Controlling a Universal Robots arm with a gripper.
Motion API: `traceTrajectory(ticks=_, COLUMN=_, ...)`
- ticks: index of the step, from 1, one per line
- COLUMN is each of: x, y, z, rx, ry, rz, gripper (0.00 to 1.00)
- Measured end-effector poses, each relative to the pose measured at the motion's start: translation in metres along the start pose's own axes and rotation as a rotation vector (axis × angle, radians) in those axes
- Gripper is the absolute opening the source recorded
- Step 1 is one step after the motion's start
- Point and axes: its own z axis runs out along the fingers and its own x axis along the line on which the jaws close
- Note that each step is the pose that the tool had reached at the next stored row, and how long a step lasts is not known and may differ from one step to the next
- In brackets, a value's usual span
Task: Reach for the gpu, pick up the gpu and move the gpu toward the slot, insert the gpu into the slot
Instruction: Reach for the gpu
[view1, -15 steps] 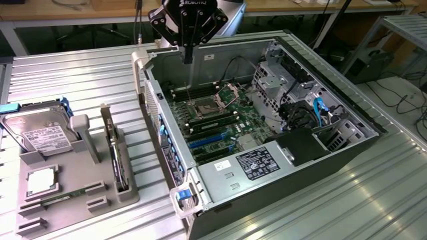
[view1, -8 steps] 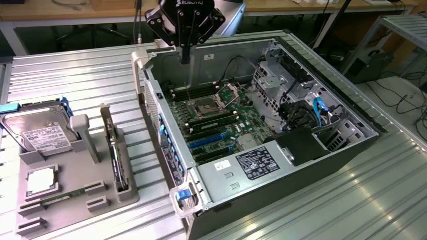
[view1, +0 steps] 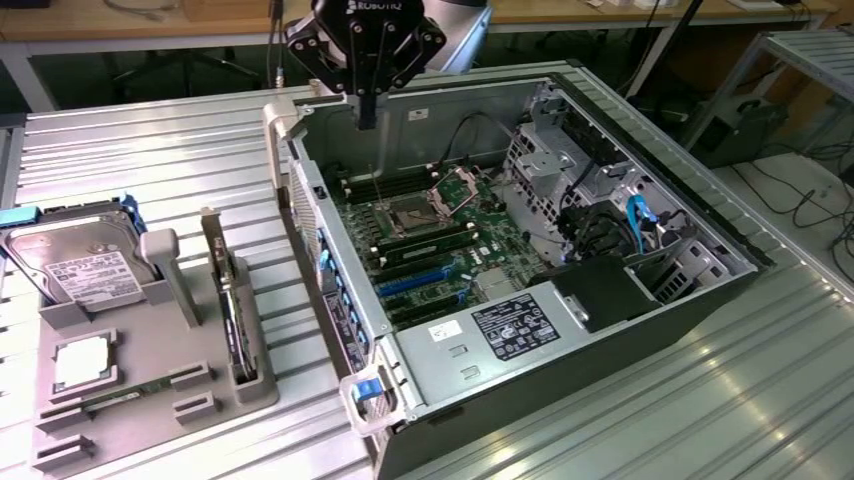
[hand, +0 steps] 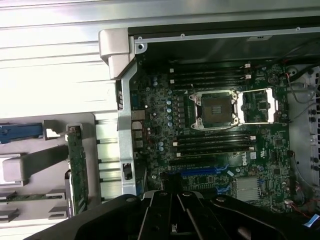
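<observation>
1. While your claw (view1: 366, 110) is hovering over the back corner of the open computer case (view1: 601, 372), its fingers are pressing together and gripping nothing.
2. The gpu (view1: 235, 300) is standing edge-on in the grey holder (view1: 154, 345) on the surface (view1: 147, 150), at seven o'clock from the claw in the exterior view.
3. The hard drive (view1: 80, 268) is sitting at nine o'clock from the gpu.

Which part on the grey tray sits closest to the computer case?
The gpu, standing edge-on; the hard drive and memory stick sit farther away.
</observation>
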Motion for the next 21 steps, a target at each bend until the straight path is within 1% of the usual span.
traceTrajectory(ticks=21, x=0.0104, y=-0.0026, z=-0.0004, rx=0.0000, ry=0.0000, rz=0.000, gripper=0.11)
